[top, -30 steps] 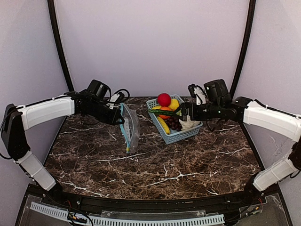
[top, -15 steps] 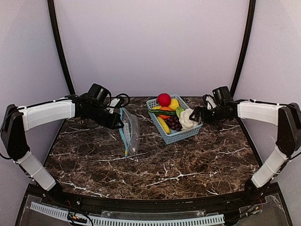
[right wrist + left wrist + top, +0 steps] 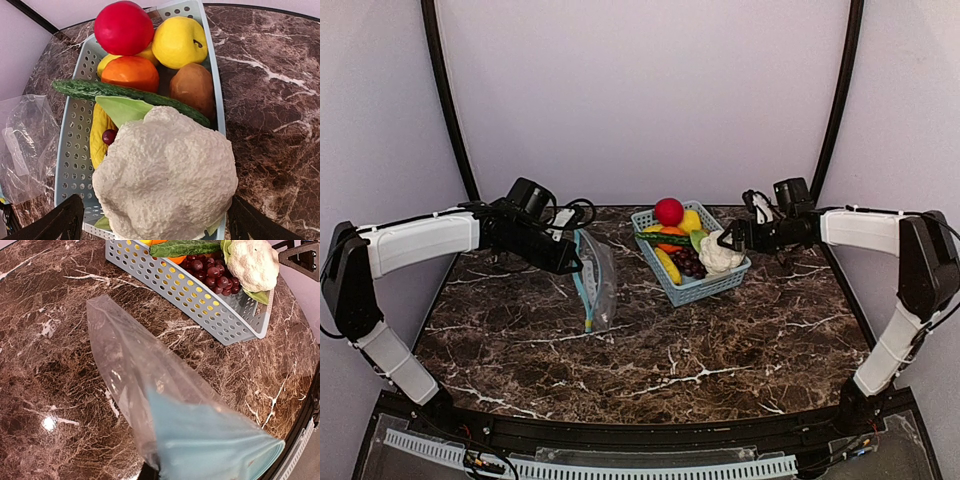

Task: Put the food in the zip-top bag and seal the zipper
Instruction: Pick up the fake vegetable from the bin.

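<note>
The right gripper (image 3: 157, 222) has its jaws spread wide. One dark finger shows at the lower left and one at the lower right of the right wrist view, and the cauliflower (image 3: 167, 175) sits between them. Whether either finger touches it I cannot tell.

To grip well, close across the widest part of the lumpy head, keeping it centred. Keep the fingers off the green leaf and off the wall of the basket (image 3: 70, 150) just to the right. Then lift straight up, because the cucumber (image 3: 100, 90) and the grapes lie against the head and could be dragged along.

At centre left of the top view, the left gripper (image 3: 570, 262) has its jaws pressed together on the blue strip (image 3: 210, 445) of the bag (image 3: 125, 360). The bag hangs from the grip with its lower end on the table (image 3: 720, 350). How far its mouth gapes I cannot tell. The head is bulky, so the mouth will likely need to be held wide.
</note>
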Robot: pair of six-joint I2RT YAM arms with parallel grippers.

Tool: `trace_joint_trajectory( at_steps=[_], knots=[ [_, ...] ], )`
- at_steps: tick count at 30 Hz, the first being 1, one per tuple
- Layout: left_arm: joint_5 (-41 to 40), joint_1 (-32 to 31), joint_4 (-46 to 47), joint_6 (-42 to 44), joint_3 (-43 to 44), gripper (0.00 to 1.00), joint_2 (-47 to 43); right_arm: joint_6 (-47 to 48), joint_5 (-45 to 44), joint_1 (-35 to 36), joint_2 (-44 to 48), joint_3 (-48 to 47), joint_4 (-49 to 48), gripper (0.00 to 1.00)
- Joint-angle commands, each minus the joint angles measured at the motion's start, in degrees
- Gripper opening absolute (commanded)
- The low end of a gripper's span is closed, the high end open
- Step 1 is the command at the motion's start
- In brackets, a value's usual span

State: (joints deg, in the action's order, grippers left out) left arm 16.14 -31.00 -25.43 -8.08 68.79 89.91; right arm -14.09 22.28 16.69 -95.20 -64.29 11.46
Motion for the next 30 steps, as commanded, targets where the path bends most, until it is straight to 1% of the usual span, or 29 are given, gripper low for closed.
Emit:
trace_joint_trajectory(
  at_steps=[1, 5, 8, 9, 13, 16, 21, 30],
  knots=[
    [-0.48, 0.15, -0.89, 0.89, -0.78, 0.01, -2.34, 2.49, 5.77, -0.1, -2.23, -2.46, -2.3, 0.96],
    [-0.46, 0.15, -0.88, 0.9, -0.77, 0.01, -2.43, 1.78, 6.57, 0.63, -0.76, -1.6, -3.82, 0.85],
    [-0.41, 0.15, -0.85, 0.9, -0.85, 0.01, -2.54, 1.59, 6.96, 1.8, 0.83, -0.36, -5.15, 0.82],
    [-0.32, 0.15, -0.81, 0.77, -0.85, 0.01, -2.54, 1.72, 6.63, 2.16, 0.96, -0.06, -5.15, 0.83],
    [0.27, 0.16, -0.85, 0.64, -0.85, 0.01, -2.38, 1.35, 3.59, 2.47, -1.01, 0.41, -4.28, 0.91],
    [0.1, 0.15, -0.89, 0.64, -0.85, 0.01, -2.66, 0.88, 2.04, 2.4, -2.4, 0.59, -3.92, 0.95],
    [-0.33, 0.16, -0.87, 0.78, -0.94, 0.01, -2.99, -0.1, 2.18, 2.38, -3.77, 0.2, -3.68, 0.98],
    [-0.12, 0.2, -0.87, 0.63, -0.94, 0.01, -3.07, -2.15, 3.48, 2.45, -6.34, 0.67, -4.58, 0.98]
  ],
)
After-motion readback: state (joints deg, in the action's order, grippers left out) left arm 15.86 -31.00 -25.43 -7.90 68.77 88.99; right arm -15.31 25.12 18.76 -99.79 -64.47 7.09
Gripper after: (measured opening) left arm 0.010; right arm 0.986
